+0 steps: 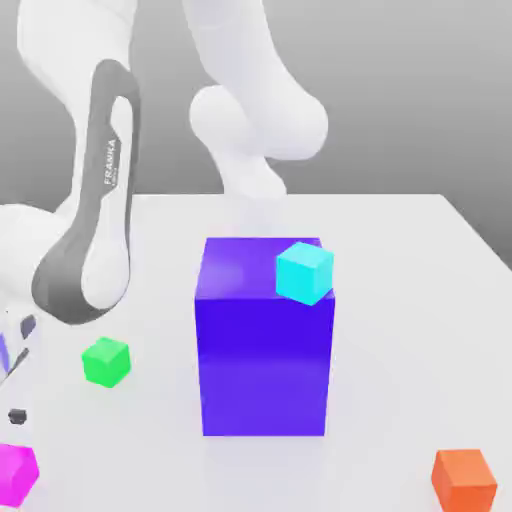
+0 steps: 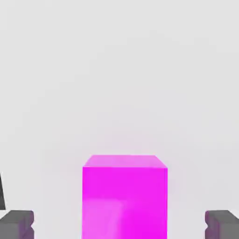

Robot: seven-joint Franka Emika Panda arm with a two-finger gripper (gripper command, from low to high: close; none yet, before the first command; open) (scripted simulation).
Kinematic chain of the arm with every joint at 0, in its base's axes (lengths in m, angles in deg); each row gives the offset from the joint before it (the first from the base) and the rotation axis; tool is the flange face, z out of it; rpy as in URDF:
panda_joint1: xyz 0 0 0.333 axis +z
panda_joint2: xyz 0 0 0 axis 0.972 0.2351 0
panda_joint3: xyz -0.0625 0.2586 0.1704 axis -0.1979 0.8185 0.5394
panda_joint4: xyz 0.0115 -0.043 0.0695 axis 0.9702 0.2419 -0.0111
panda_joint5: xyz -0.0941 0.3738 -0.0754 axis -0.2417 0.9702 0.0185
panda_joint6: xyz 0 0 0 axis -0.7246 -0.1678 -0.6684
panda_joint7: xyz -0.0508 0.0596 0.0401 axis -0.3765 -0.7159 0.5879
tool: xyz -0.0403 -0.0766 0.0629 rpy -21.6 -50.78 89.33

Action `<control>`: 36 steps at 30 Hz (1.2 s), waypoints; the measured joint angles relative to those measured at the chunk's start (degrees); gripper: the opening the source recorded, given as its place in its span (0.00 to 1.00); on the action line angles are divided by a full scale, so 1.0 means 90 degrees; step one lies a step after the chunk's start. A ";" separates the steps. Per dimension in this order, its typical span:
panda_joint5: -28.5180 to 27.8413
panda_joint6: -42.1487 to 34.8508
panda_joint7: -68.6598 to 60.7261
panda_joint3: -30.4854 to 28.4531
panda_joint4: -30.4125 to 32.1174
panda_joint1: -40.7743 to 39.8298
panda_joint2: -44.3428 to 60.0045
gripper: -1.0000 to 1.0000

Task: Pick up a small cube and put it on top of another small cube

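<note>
Exterior view. The white table top (image 1: 400,250) carries a large glossy purple block (image 1: 263,350) at centre, with a small cyan cube (image 1: 304,272) resting on its top face at the near corner on the exterior view's right. A small smooth bright green cube (image 1: 105,361) sits on the table to the exterior view's left of the block, apart from it. A small smooth magenta-pink cube (image 1: 16,474) lies nearer the camera, at the near edge on the exterior view's left, well clear of the green one. A small orange cube (image 1: 465,479) stands near, on the exterior view's right. The white and grey robot arm (image 1: 95,240) bends down toward the magenta cube's corner of the table; dark finger parts show just above that cube.

Hand view. The gripper (image 2: 119,224) looks down on the magenta-pink cube (image 2: 124,196), which stands between the two dark grey fingertips (image 2: 17,223). The fingers are spread wide, each with a clear gap to the cube's sides; nothing is gripped. This placement reads as a straddle for the pick: the cube sits roughly central between the pads, so closing should catch opposite flat faces.

Judgement: the cube is not yet lifted; the green cube awaits it, uncovered.
</note>
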 joint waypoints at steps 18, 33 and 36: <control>-0.0158 -0.0683 0.0136 -0.0201 0.1640 -0.0065 -0.2171 0.00; -0.0101 0.0193 0.0208 -0.0583 0.4462 -0.0530 -0.4277 0.00; 0.0022 0.0825 0.0126 -0.0587 0.4450 -0.0490 -0.3633 0.00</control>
